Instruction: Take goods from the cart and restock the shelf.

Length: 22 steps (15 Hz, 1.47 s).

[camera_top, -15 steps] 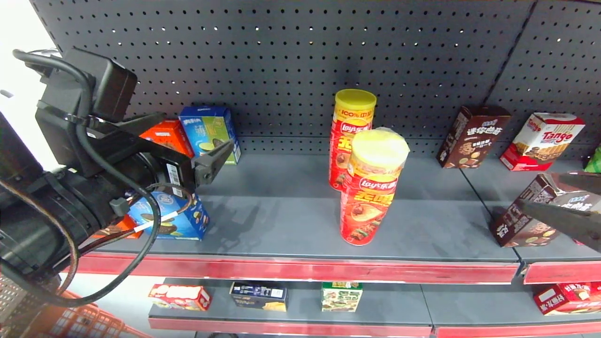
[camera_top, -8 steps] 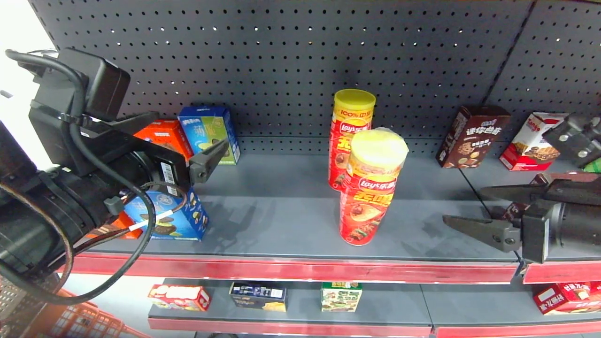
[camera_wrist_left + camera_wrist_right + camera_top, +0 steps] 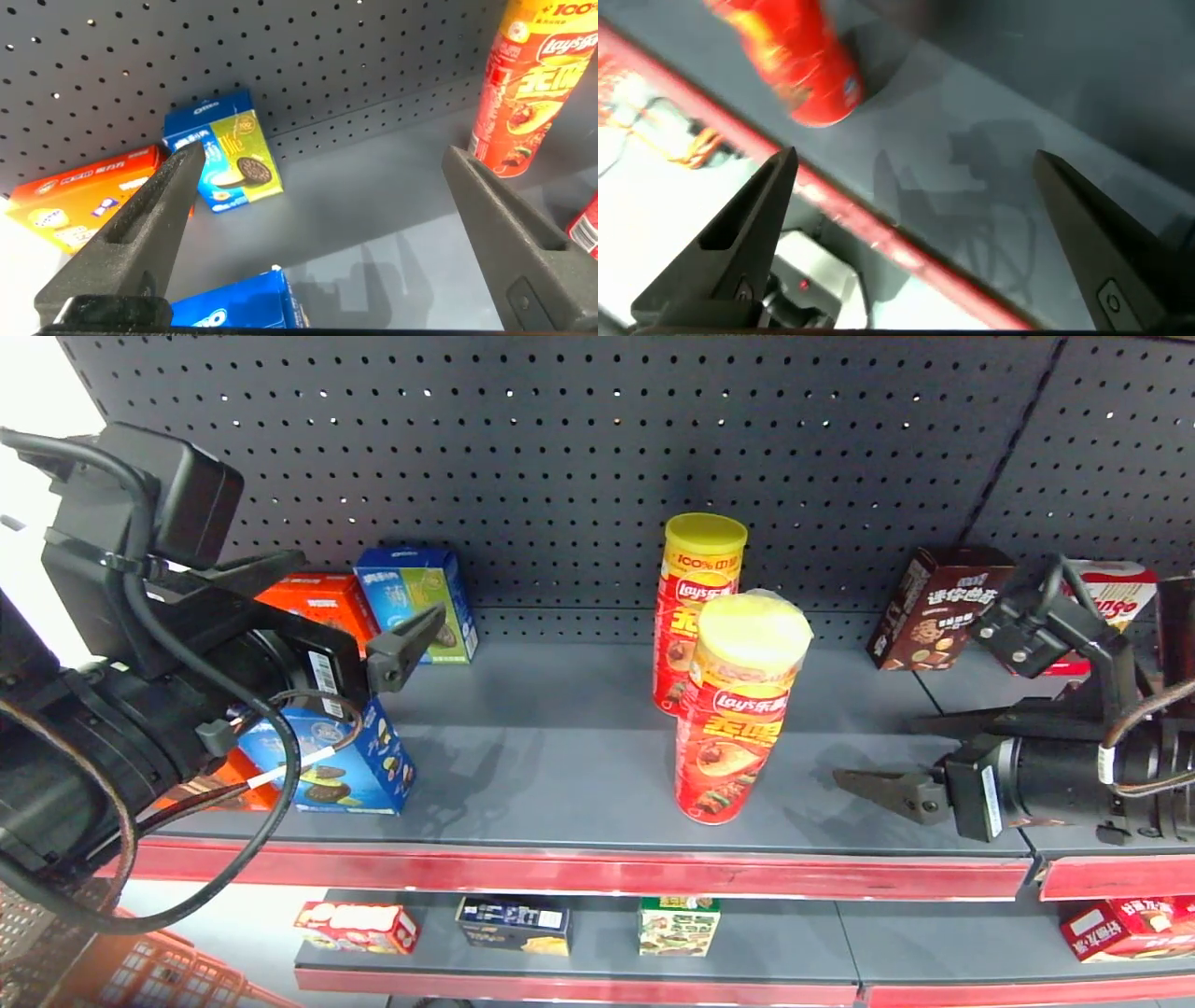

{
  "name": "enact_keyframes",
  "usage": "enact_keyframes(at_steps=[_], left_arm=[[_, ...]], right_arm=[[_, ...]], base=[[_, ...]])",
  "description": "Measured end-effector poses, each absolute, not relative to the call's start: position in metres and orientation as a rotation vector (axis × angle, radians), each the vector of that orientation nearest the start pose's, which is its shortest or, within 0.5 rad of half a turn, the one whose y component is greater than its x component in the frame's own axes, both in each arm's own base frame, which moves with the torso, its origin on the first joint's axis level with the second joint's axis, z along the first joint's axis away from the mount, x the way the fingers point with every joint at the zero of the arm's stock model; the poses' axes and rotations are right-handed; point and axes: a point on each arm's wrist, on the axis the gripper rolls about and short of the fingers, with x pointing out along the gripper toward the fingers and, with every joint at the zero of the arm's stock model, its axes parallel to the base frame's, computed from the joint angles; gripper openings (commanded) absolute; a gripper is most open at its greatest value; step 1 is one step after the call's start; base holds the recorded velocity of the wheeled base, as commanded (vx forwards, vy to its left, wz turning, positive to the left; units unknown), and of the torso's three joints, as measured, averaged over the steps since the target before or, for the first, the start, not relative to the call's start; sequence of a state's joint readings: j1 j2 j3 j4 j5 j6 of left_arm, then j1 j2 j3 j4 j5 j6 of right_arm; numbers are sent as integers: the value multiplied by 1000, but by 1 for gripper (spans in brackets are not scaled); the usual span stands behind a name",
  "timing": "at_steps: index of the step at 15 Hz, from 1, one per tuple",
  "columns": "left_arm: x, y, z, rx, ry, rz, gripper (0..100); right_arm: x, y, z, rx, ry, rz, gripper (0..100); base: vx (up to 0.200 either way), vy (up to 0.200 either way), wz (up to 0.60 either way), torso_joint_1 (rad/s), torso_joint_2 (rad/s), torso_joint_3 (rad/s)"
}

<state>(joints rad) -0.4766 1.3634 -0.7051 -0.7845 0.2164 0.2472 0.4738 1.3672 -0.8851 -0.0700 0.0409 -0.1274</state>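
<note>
Two red chip cans with yellow lids stand upright mid-shelf, one [image 3: 742, 709] in front of the other [image 3: 700, 588]. My left gripper [image 3: 373, 583] hovers open over the shelf's left end, above a blue cookie box [image 3: 350, 775]. In the left wrist view, the left gripper [image 3: 322, 154] frames a blue-green box [image 3: 224, 154] with nothing between its fingers. My right gripper [image 3: 878, 751] is open and empty, low over the shelf, right of the front can. In the right wrist view, the right gripper [image 3: 915, 161] spans bare shelf beside the can [image 3: 799, 56].
An orange box [image 3: 322, 602] and a blue-green box [image 3: 415, 597] stand at the back left, a brown box [image 3: 934, 607] at the back right. The grey shelf [image 3: 560, 775] has a red front edge [image 3: 579, 873]. An orange cart [image 3: 159, 971] sits lower left.
My right arm has swung in from the right edge, leftward over the shelf, and now hides the brown box at the front right. My left arm has drifted slightly left.
</note>
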Motion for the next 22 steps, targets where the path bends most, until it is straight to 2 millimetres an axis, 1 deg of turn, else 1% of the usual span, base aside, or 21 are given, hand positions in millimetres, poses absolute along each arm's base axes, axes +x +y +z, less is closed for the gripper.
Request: enact_keyframes(at_steps=[6, 12, 18, 22], left_arm=[[202, -98, 261, 203, -154, -241, 100], [201, -98, 261, 202, -156, -242, 100], [201, -98, 261, 202, -155, -244, 100], [201, -98, 260, 203, -155, -244, 100]], right_arm=[[223, 114, 233, -220, 410, 524, 100], [246, 128, 231, -226, 420, 528, 100], [255, 139, 223, -237, 446, 549, 100], [256, 141, 220, -241, 456, 552, 100]], base=[[0, 0, 0, 0, 0, 0], [0, 0, 0, 0, 0, 0], [0, 0, 0, 0, 0, 0], [0, 0, 0, 0, 0, 0]])
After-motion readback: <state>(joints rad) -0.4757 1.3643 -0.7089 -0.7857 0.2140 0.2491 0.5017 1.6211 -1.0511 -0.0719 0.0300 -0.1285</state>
